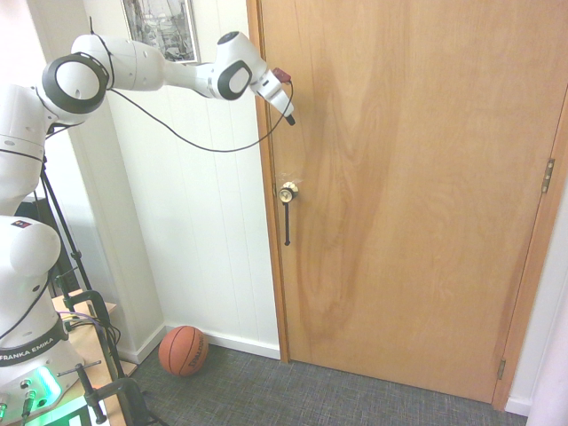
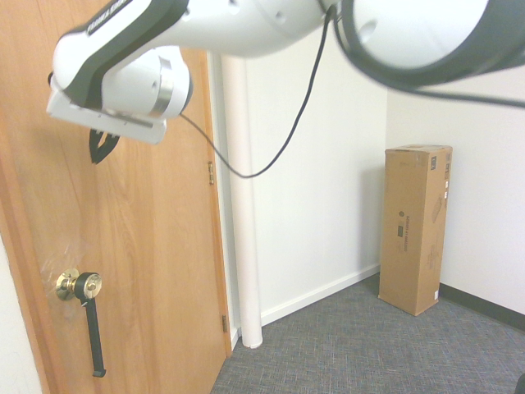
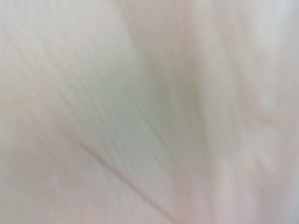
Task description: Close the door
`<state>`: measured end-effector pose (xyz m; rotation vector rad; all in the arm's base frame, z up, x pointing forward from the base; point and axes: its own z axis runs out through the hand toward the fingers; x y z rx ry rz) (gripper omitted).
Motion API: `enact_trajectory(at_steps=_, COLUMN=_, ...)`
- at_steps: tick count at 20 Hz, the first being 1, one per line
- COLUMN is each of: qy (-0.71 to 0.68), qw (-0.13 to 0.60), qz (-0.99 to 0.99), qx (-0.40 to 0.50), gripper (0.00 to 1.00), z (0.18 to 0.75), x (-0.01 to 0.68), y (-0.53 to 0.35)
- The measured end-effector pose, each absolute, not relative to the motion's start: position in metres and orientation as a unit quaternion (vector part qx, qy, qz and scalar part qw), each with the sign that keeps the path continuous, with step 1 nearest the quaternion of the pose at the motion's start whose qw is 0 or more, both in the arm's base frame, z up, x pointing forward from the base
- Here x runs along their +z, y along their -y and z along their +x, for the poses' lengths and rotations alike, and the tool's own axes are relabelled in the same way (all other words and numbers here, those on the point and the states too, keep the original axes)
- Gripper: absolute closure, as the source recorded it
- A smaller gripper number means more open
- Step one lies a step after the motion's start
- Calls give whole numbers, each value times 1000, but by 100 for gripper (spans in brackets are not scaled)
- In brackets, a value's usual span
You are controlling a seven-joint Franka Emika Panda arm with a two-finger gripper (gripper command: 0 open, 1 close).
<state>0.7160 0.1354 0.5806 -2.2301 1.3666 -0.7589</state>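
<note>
Ball (image 1: 184, 351): on carpet (image 1: 266, 395), left of door. Jaws (image 1: 290, 120): closed, nothing gripped, above knob (image 1: 287, 192); contact with door undetermined. Door (image 1: 408, 195): in frame (image 1: 269, 204), appears shut; strap (image 1: 287, 224) hanging from knob.

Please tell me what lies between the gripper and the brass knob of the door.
Only bare wood of the door shows between gripper and knob, in the first exterior view.
</note>
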Motion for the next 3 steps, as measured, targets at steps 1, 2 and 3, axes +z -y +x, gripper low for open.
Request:
enact_trajectory(at_steps=1, qy=-490, qw=192, qz=-812, qx=-252, gripper=100, z=712, x=585, y=-142)
enact_trajectory(at_steps=2, qy=-491, qw=178, qz=-821, qx=-228, gripper=100, z=711, x=587, y=-145)
enact_trajectory(at_steps=3, qy=-490, qw=166, qz=-832, qx=-201, gripper=0, z=711, x=585, y=-142)
